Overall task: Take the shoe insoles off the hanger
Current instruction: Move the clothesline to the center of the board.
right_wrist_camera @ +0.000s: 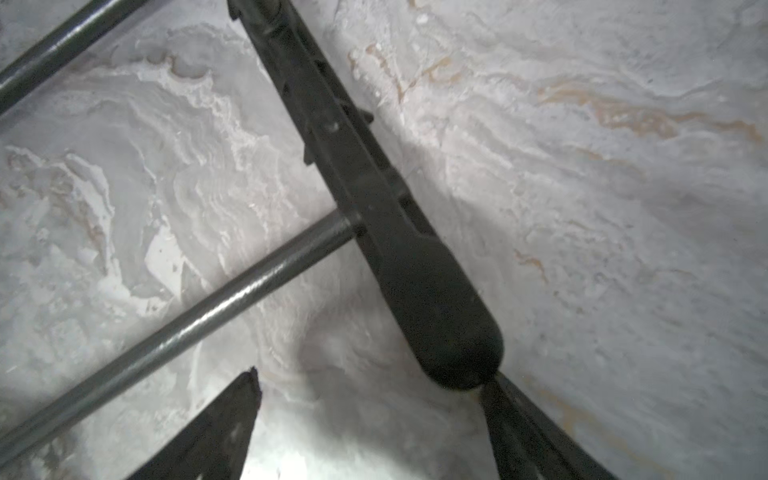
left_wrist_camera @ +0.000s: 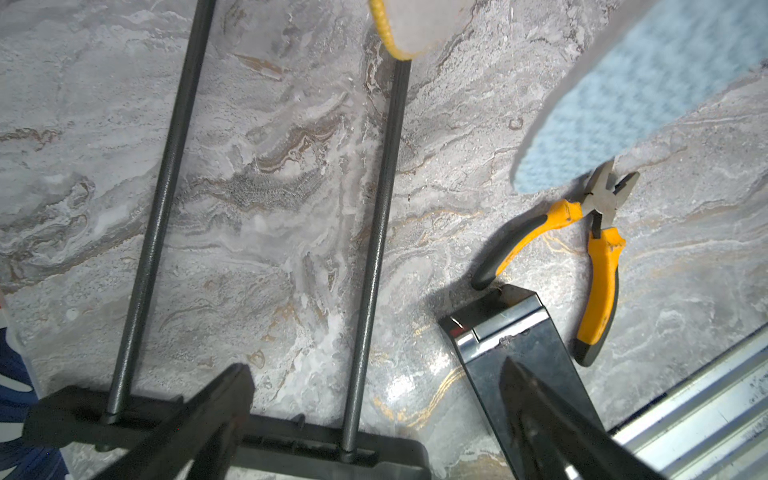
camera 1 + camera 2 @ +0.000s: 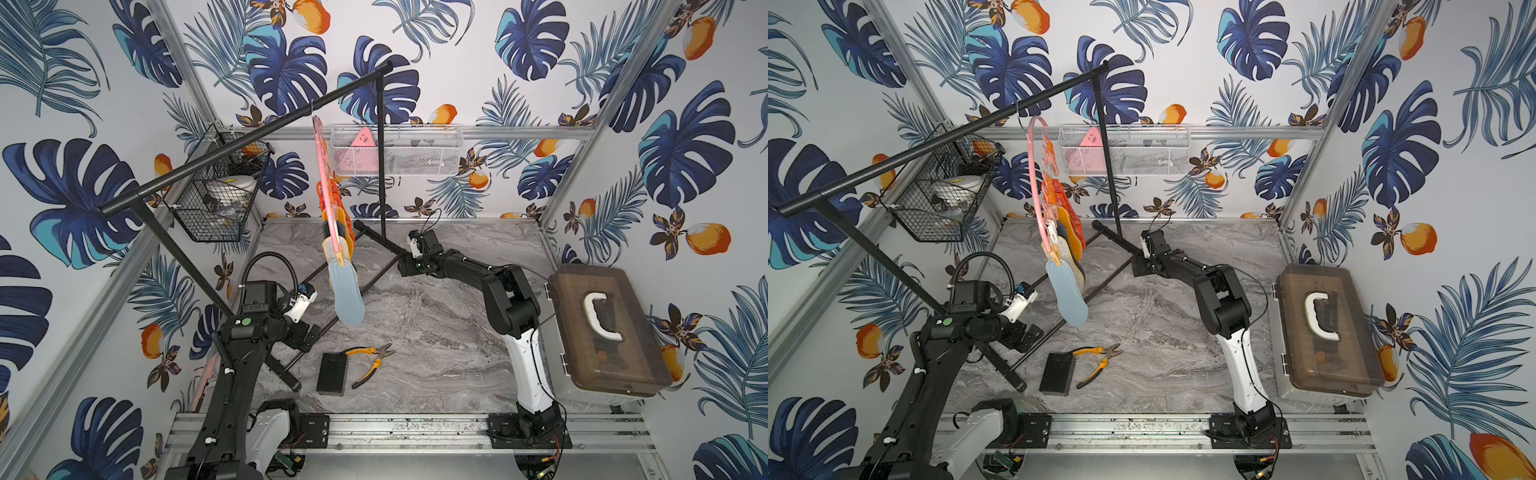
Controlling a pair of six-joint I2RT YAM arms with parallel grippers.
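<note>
Insoles (image 3: pixel 347 297): clipped in a bunch to the pink hanger (image 3: pixel 321 166), which hangs on the black rack (image 3: pixel 232 143), left of centre.
Left gripper (image 2: pixel 376 370): jaws wide, empty, over the near rack foot.
Right gripper (image 1: pixel 370 380): jaws wide, empty, by the far rack foot.
Pliers (image 3: pixel 370 361): near, beside the black block (image 3: pixel 331 373).

The hanger (image 3: pixel 322 174) hangs from the rack (image 3: pixel 232 143) top bar, the insoles (image 3: pixel 347 295) pegged under it. On the worktop (image 3: pixel 436 332), just right of the rack's near foot, lie a block (image 3: pixel 331 374) and pliers (image 3: pixel 371 362). A box (image 3: pixel 602 332) sits far right of the rack.
</note>
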